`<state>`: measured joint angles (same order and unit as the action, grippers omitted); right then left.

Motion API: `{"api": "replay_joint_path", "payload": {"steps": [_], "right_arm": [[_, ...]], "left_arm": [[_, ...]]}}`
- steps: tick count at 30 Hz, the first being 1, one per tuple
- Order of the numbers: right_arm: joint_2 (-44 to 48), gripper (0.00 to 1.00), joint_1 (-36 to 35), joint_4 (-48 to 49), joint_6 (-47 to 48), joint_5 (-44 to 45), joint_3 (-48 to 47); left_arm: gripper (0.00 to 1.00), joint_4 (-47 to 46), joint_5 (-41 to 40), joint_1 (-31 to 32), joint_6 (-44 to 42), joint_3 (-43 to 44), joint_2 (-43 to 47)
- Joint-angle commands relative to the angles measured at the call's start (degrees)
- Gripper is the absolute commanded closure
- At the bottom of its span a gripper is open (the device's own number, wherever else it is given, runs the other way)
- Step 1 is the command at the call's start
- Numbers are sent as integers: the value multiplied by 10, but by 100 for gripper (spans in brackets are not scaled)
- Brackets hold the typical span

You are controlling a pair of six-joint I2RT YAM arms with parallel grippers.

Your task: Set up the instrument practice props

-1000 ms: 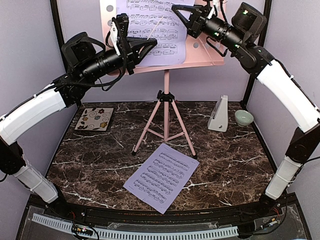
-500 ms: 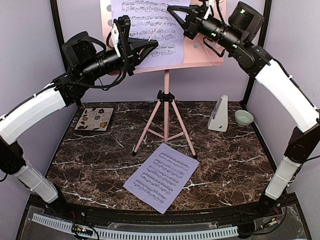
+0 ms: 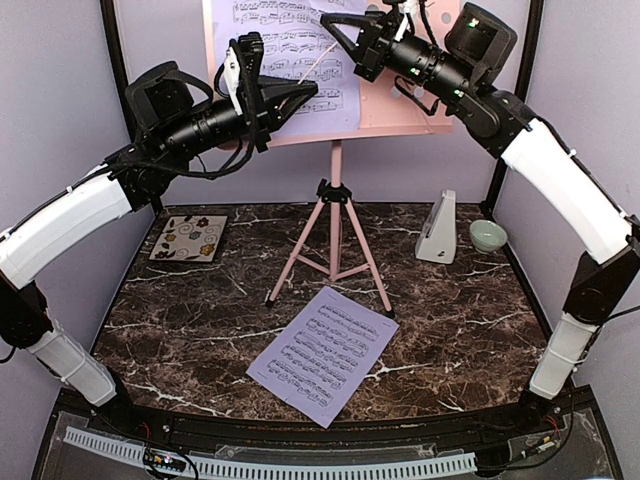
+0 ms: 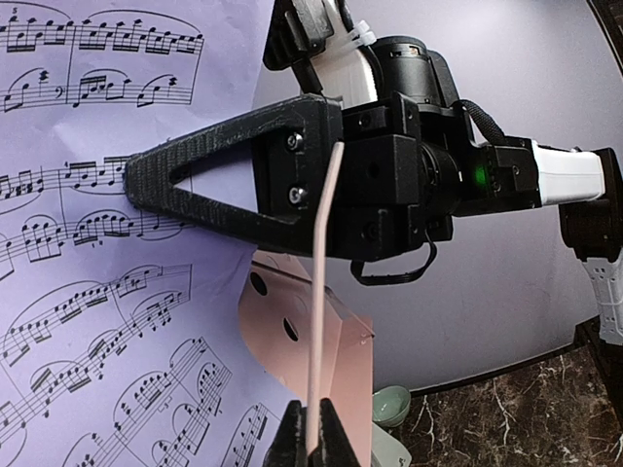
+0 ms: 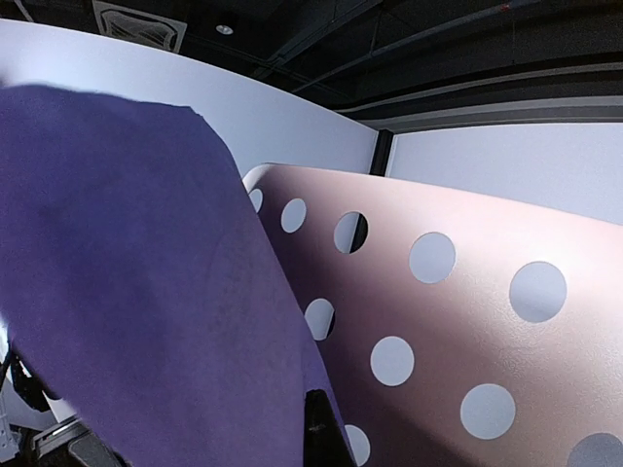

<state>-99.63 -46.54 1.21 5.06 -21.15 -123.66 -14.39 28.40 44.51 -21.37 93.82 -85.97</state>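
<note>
**Worktop (image 3: 180, 320).** Dark marble-pattern surface. The flat sheet-music page (image 3: 323, 355), lavender, lies printed side up at near centre and is turned at an angle. Its right corner is just beside the near right foot of the tripod.

**Mid-worktop.** The pink music stand (image 3: 335, 170) is upright on its three splayed legs, directly behind the flat sheet-music page.

**Far row.** The floral tile (image 3: 189, 238) lies flat at far left. The white pyramid metronome (image 3: 437, 230) stands upright at far right. The pale green bowl (image 3: 487, 236) sits just to the right of it, not touching.

**Stand top.** The raised sheet-music page (image 3: 280, 50) lies against the left part of the perforated desk (image 5: 467, 321), printed side toward the arms.

**Left end effector (image 3: 308, 92).** Clenched on a thin pink rod (image 4: 326, 292). The rod runs from between the fingers up and to the right, across the front of the raised sheet-music page.

**Right end effector (image 3: 328, 24).** Clenched on the raised sheet-music page at its upper right part. In the right wrist view the page edge runs down into the fingers, with the perforated desk just behind it.
</note>
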Motion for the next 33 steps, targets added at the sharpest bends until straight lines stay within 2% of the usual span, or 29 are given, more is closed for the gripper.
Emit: {"api": "replay_joint_path", "payload": {"steps": [1,6,8,15,20,27,33], "right_arm": [[-6,100,-6,10,8,4,-18],[-11,100,-13,9,10,6,-27],[-10,100,-13,8,13,8,-24],[-8,100,-13,10,15,18,-14],[-4,100,-13,11,16,22,-7],[-4,100,-13,13,16,24,-5],[-9,100,-14,17,16,26,-10]], "left_arm": [[100,-29,34,4,-23,30,7],[100,-33,25,5,-15,27,9],[96,-37,21,5,-13,23,12],[63,-53,2,5,-5,3,31],[45,-60,-24,7,-4,-13,48],[6,-28,-67,19,-26,-14,61],[1,-12,-95,28,-33,-20,83]]}}
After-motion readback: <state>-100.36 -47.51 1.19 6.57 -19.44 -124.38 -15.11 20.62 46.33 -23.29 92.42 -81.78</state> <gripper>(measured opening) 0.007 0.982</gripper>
